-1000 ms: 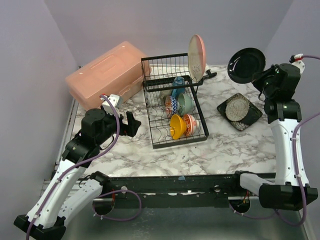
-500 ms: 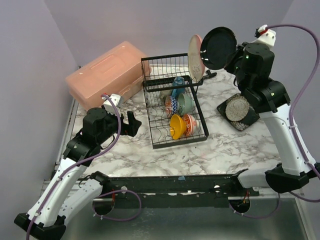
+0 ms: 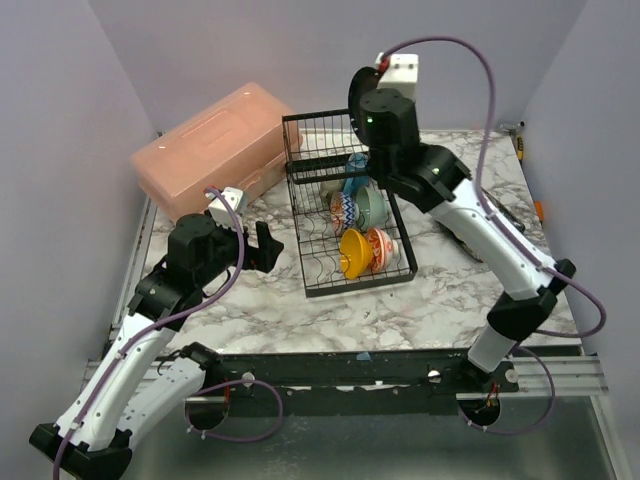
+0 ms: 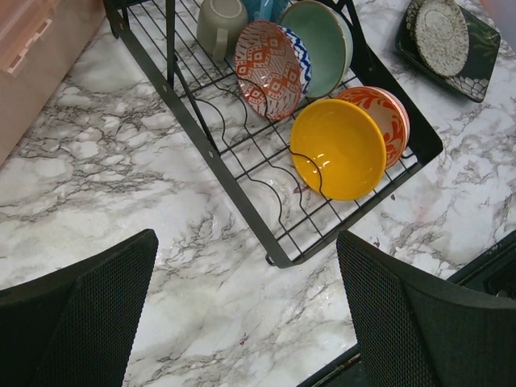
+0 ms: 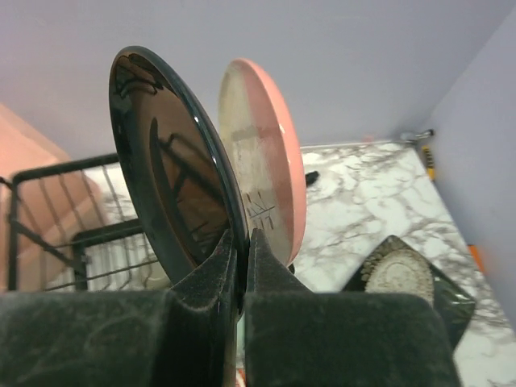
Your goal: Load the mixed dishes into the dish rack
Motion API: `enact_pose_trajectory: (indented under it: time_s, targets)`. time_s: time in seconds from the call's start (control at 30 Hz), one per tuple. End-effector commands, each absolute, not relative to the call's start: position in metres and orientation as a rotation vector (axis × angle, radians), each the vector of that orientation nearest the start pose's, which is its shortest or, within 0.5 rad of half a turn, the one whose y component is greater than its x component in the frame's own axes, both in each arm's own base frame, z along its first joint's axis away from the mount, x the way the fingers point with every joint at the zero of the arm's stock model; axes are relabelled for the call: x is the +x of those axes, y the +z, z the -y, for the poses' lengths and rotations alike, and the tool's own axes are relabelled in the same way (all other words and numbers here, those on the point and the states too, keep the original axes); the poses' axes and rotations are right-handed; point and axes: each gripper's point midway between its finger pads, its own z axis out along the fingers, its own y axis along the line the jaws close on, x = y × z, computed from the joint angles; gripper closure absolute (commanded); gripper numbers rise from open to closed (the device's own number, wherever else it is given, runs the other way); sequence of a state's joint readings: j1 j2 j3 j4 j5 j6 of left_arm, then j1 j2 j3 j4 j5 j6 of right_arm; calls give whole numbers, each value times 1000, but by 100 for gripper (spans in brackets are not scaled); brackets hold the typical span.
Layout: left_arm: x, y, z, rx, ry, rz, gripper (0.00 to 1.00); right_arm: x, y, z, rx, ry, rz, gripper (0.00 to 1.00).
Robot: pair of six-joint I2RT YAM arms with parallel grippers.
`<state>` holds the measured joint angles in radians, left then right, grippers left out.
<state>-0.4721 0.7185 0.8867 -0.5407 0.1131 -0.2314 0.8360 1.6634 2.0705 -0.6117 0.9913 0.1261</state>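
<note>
My right gripper [image 5: 242, 242] is shut on the lower rim of a glossy dark plate [image 5: 169, 169]. It holds the plate upright on edge, just left of the pink-cream plate [image 5: 262, 153] standing in the black wire dish rack [image 3: 340, 275]. In the top view the dark plate [image 3: 355, 95] shows edge-on over the rack's back end, and my arm hides the pink plate. The rack holds a yellow bowl [image 4: 337, 148], red-patterned bowls [image 4: 268, 69], a mint green bowl [image 4: 322, 44] and an olive mug [image 4: 222, 24]. My left gripper [image 4: 246, 238] is open and empty above the table, left of the rack's near corner.
A salmon-pink plastic box [image 3: 210, 150] lies at the back left, close to the rack. A dark square plate with a speckled dish on it [image 5: 399, 274] lies on the marble table right of the rack, partly under my right arm in the top view.
My right arm has swung left with the dark plate, from the table's far right to over the rack's back end beside the pink plate. The left arm has not moved.
</note>
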Motion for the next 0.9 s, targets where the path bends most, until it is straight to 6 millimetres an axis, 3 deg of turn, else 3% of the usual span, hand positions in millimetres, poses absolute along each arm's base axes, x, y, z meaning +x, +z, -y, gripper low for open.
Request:
enact_pose_trajectory:
  time_s: [0.0, 0.33, 0.87]
  targets:
    - [228, 262, 147, 304, -565, -1952, 9, 389, 454, -199, 116, -389, -1643, 100]
    - [229, 260, 146, 302, -559, -1955, 9, 409, 424, -206, 61, -668, -1614, 100]
    - [227, 262, 146, 303, -566, -1949, 9, 433, 376, -210, 28, -654, -1671, 100]
